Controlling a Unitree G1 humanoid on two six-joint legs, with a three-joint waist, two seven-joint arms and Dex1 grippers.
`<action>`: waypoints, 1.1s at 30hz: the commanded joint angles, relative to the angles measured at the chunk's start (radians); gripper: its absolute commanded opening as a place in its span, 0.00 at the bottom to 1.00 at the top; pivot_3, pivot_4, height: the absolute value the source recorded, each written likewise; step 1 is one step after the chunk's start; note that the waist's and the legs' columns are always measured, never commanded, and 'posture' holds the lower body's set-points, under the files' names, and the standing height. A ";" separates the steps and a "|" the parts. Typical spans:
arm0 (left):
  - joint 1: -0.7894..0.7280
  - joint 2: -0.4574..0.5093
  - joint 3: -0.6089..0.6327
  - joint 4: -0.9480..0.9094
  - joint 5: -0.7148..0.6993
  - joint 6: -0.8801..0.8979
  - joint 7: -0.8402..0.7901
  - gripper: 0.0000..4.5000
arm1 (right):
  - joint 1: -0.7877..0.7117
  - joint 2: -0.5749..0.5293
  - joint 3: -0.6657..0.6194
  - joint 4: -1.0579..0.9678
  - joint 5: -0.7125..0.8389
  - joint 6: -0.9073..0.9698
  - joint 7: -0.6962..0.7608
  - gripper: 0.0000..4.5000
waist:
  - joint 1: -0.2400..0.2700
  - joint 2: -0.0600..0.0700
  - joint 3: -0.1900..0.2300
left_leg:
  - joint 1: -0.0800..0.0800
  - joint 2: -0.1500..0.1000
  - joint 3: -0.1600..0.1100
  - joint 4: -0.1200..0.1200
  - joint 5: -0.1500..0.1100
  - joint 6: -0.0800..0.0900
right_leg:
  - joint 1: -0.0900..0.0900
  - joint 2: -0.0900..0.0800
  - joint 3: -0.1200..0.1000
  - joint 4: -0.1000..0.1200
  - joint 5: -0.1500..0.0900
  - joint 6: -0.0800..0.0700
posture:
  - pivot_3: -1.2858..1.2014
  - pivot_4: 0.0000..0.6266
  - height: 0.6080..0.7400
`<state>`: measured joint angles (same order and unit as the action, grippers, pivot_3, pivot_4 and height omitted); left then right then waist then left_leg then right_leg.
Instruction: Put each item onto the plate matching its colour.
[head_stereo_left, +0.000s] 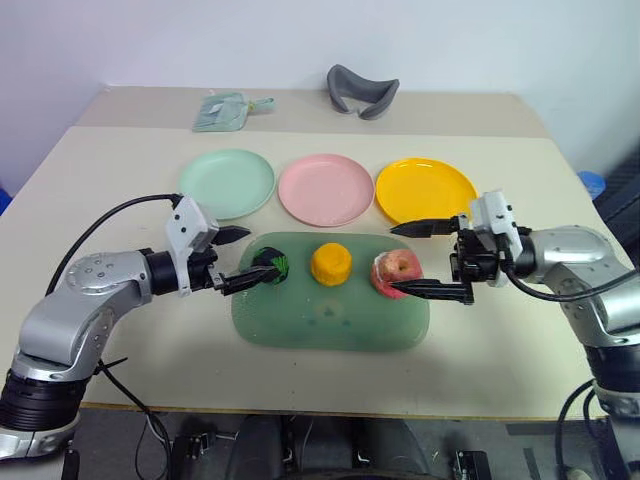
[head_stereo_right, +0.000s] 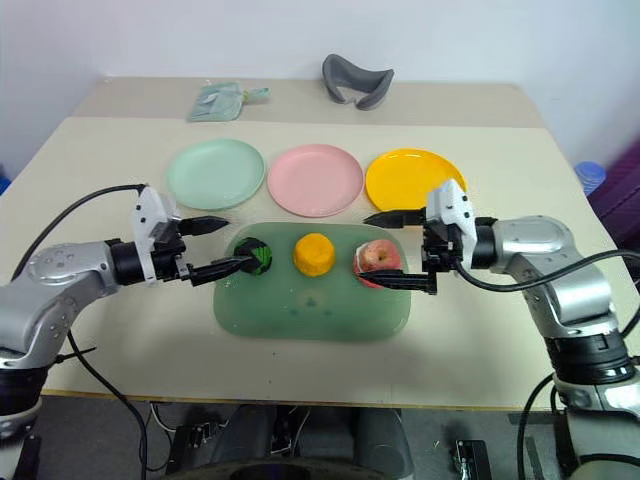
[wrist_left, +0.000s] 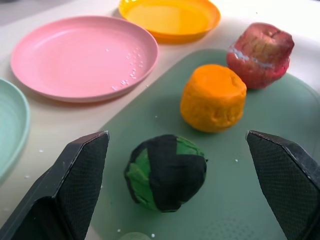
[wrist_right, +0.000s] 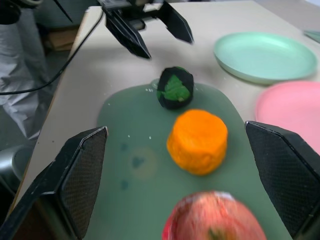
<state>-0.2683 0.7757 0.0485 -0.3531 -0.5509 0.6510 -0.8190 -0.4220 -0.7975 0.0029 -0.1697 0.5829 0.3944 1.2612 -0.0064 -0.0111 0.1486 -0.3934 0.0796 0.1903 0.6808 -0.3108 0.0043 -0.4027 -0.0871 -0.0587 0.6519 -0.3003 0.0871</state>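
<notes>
Both tools are spread wide: left tool (head_stereo_left: 236, 259) flanks the black-and-green ball (head_stereo_left: 273, 268), right tool (head_stereo_left: 420, 259) flanks the pink-red apple (head_stereo_left: 395, 270). Orange lump (head_stereo_left: 331, 264) sits between them on the green mat (head_stereo_left: 330, 325).

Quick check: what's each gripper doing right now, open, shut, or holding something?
Left gripper: open, holding nothing, jaws either side of the black-and-green ball.
Right gripper: open, holding nothing, jaws either side of the pink-red apple.

My head cameras look down across the beige table (head_stereo_left: 120, 330), while my two wrist cameras face each other low and close over the rounded green plastic mat (wrist_left: 240, 200).
</notes>
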 joint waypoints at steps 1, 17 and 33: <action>-0.020 -0.005 -0.044 0.009 0.063 0.010 0.040 1.00 | -0.025 0.010 -0.005 -0.001 -0.008 -0.024 0.014 0.99 | -0.002 0.000 0.000 | 0.000 0.000 0.000 0.000 0.000 0.000 | 0.000 0.000 0.000 0.000 0.000 0.000 | 0.52 0.24 1.00; -0.115 -0.190 -0.183 0.163 0.225 -0.022 0.130 0.60 | -0.021 0.052 -0.025 0.024 -0.039 -0.070 -0.007 1.00 | -0.004 0.000 0.000 | 0.000 0.000 0.000 0.002 0.000 0.000 | 0.000 0.000 0.000 0.002 0.000 0.000 | 0.52 0.24 1.00; -0.631 -0.378 0.156 0.839 0.373 -0.248 0.749 0.60 | -0.046 0.094 -0.015 0.062 -0.068 -0.122 -0.044 1.00 | 0.014 -0.005 0.003 | 0.000 -0.001 0.000 0.002 0.000 0.000 | 0.000 0.000 -0.001 0.002 0.001 0.002 | 0.52 0.24 1.00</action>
<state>-0.8773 0.4106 0.1871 0.4190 -0.2045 0.4595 -0.1235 -0.4505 -0.7113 0.0039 -0.0960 0.5144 0.2914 1.2195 0.0074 -0.0165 0.1518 -0.3932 0.0788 0.1908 0.6826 -0.3104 0.0044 -0.4026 -0.0869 -0.0594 0.6543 -0.2996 0.0886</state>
